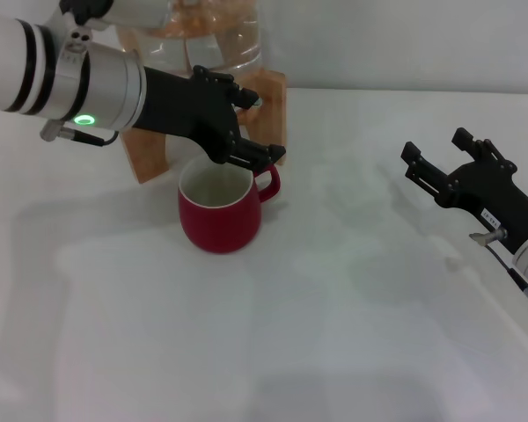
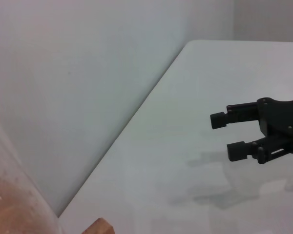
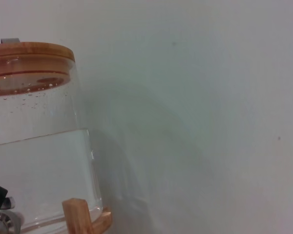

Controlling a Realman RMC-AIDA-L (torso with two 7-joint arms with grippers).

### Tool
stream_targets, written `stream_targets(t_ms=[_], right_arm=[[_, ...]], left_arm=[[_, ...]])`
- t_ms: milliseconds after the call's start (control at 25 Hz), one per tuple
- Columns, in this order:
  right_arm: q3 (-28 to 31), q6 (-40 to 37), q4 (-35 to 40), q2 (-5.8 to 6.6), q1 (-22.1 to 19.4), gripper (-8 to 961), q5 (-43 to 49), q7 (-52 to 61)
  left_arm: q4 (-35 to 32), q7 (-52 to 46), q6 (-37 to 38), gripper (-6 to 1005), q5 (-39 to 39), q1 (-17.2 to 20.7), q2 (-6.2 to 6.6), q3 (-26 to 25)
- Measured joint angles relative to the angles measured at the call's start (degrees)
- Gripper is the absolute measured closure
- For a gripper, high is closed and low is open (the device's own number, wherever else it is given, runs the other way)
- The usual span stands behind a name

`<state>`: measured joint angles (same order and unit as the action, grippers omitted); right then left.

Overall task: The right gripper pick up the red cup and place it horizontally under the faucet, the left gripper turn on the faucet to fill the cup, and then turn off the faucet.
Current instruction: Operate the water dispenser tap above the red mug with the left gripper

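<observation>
The left arm reaches in from ten o'clock, its green wrist light glowing, and its black left pincer (image 1: pixel 246 132) points toward three o'clock (its fingers are parted). The right arm sits low at four o'clock, its right pincer (image 1: pixel 436 153) (image 2: pixel 227 134) aimed at ten o'clock, fingers spread apart, holding nothing.

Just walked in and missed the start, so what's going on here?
The red cup stands upright on the white table, in front of the glass water jar on its wooden stand. The left gripper is up at the faucet above the cup. The right gripper hovers off to the side, open and holding nothing.
</observation>
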<state>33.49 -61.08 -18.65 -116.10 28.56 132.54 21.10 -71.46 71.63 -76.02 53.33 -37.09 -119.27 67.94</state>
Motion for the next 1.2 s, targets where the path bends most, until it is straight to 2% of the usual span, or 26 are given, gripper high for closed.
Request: stream_targets(t_ms=[760, 920, 1080, 1200], right_arm=[[0.26, -0.03, 0.12, 0.09, 0.21, 80, -0.06, 0.00], [0.59, -0.07, 0.10, 0.09, 0.04, 80, -0.09, 0.00], [0.61, -0.09, 0.05, 0.09, 0.02, 81, -0.09, -0.03], [0.62, -0.17, -0.01, 0.09, 0.05, 81, -0.10, -0.24]], left_arm=[[-0.16, 0.00, 2.46, 124, -0.83, -0.01, 0.00, 0.17], [-0.50, 0.41, 2.56, 124, 0.96, 0.18, 0.00, 0.44], [-2.98, 0.86, 2.94, 124, 4.48, 1.75, -0.03, 2.11], [-6.00, 3.01, 5.02, 124, 9.30, 5.04, -0.14, 4.05]])
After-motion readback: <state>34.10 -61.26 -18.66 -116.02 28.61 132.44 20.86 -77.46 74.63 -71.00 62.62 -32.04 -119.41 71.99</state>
